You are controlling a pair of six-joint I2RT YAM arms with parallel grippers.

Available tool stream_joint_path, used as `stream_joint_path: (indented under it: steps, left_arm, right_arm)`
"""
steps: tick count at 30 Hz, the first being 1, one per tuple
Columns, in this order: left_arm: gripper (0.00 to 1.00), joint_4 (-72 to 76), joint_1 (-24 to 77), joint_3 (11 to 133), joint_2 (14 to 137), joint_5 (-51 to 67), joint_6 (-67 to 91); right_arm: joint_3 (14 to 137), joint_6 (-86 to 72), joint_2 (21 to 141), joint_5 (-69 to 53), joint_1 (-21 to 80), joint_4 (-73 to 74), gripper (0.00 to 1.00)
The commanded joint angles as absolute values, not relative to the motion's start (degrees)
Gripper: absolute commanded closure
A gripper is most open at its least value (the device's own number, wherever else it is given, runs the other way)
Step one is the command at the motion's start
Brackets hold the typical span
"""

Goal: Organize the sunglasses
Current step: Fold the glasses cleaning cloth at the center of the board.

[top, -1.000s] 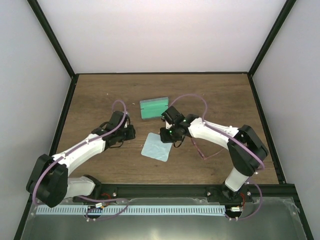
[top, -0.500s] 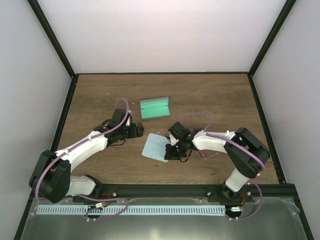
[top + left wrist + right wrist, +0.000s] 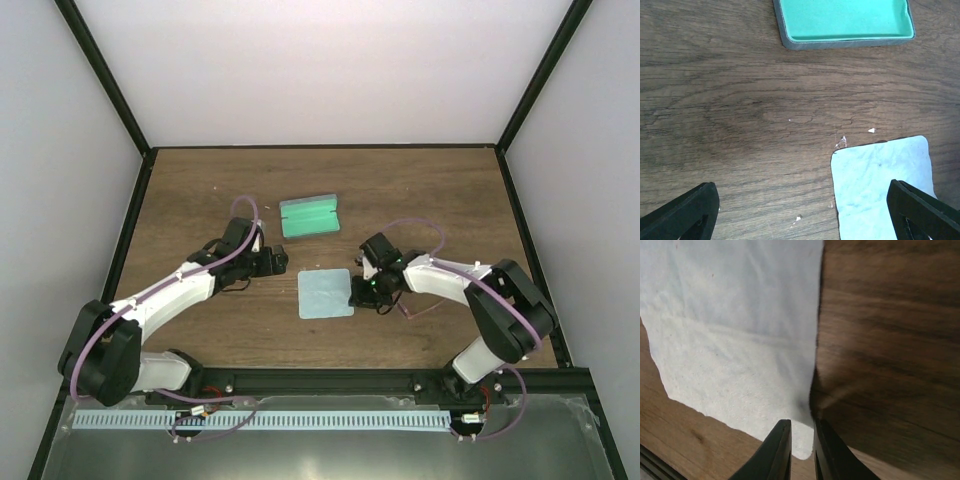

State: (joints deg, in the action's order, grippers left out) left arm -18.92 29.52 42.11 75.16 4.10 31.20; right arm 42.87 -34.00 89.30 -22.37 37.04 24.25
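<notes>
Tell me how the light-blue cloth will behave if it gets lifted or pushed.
The cloth lies thin and flat with faint creases, so it will likely droop and fold when lifted. It looks very light; a push would probably bunch or slide it on the wooden table. The right gripper is at its edge, which seems the surest place to hold.

Both arms (image 3: 165, 295) have white shells, black joints and lilac cables (image 3: 415, 221); the right gripper (image 3: 801, 425) has black tapered fingers (image 3: 776, 452).
</notes>
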Motion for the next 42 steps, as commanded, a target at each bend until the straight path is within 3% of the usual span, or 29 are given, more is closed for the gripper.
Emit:
stream_joint_path:
  steps: [1, 8, 16, 42]
  left_arm:
    - [0.06, -18.7, 29.5, 42.9, 75.7, 2.9, 30.4]
    - [0.14, -16.4, 30.4, 43.3, 78.8, 6.2, 30.1]
    - [0.27, -16.6, 33.0, 45.7, 82.5, 4.4, 30.6]
    - [0.28, -18.7, 33.0, 43.1, 82.3, 2.7, 29.6]
  right_arm:
    - [44.0, -31.7, 87.5, -22.4, 35.9, 25.9, 0.85]
    - [50.4, -31.9, 83.6, -18.7, 35.9, 27.2, 0.83]
    - [61.9, -28.0, 94.7, -0.5, 35.9, 34.2, 0.76]
    - [66.2, -27.2, 106.9, 0.1, 39.4, 31.4, 0.75]
